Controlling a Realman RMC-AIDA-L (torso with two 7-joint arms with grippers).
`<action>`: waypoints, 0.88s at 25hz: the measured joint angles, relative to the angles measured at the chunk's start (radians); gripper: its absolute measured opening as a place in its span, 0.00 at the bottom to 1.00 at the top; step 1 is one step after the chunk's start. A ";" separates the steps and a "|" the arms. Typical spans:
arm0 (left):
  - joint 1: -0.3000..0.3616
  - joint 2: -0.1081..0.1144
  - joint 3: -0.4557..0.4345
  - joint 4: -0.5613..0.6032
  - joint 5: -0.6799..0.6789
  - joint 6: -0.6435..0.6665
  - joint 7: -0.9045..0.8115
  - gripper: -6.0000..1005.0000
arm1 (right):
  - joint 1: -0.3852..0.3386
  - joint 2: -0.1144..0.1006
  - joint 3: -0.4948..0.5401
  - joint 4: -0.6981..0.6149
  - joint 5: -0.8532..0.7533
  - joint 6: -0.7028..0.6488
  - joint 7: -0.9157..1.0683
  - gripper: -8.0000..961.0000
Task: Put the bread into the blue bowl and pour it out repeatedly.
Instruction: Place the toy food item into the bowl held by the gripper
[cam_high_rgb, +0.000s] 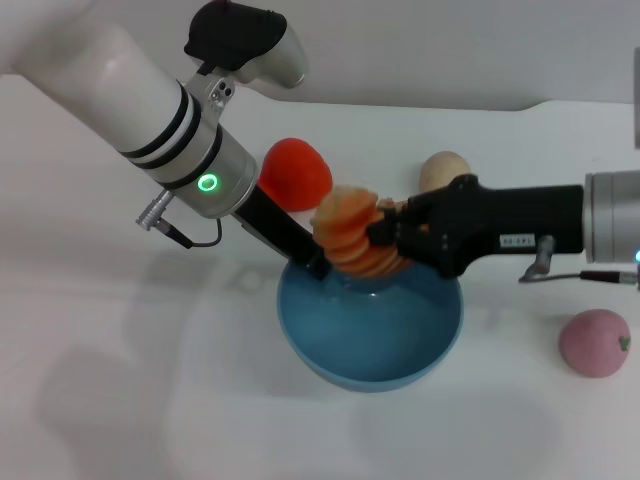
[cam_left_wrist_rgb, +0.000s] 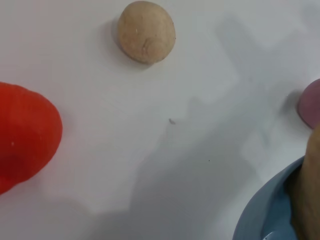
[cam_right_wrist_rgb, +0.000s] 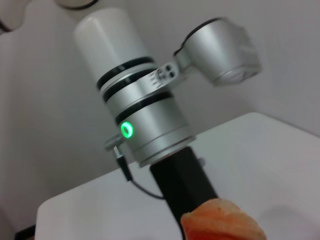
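Observation:
The orange-and-cream ridged bread (cam_high_rgb: 348, 232) is held on end over the back part of the light-blue bowl (cam_high_rgb: 370, 325). My right gripper (cam_high_rgb: 385, 233) reaches in from the right and is shut on the bread. One end of the bread shows in the right wrist view (cam_right_wrist_rgb: 220, 222). My left gripper (cam_high_rgb: 317, 263) comes down from the upper left and is shut on the bowl's back-left rim. The left wrist view shows a piece of the bowl's rim (cam_left_wrist_rgb: 260, 220) and a tan edge of the bread (cam_left_wrist_rgb: 307, 185). The bowl rests on the white table.
A red round toy (cam_high_rgb: 295, 172) lies behind the bowl, partly behind the left arm. A small beige ball (cam_high_rgb: 443, 170) lies behind my right gripper. A pink round toy (cam_high_rgb: 595, 342) lies at the right. The table's back edge (cam_high_rgb: 520, 105) is close behind.

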 joint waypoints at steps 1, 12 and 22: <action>-0.001 0.000 0.000 0.000 0.000 0.000 0.000 0.02 | 0.000 0.000 -0.010 0.001 -0.003 -0.001 0.001 0.10; -0.002 0.000 0.000 0.000 0.000 -0.002 0.000 0.02 | -0.010 -0.005 -0.039 0.018 -0.036 -0.032 0.047 0.10; 0.002 0.001 0.000 0.000 0.005 -0.031 -0.002 0.02 | -0.029 -0.007 0.034 -0.009 -0.037 -0.122 0.084 0.38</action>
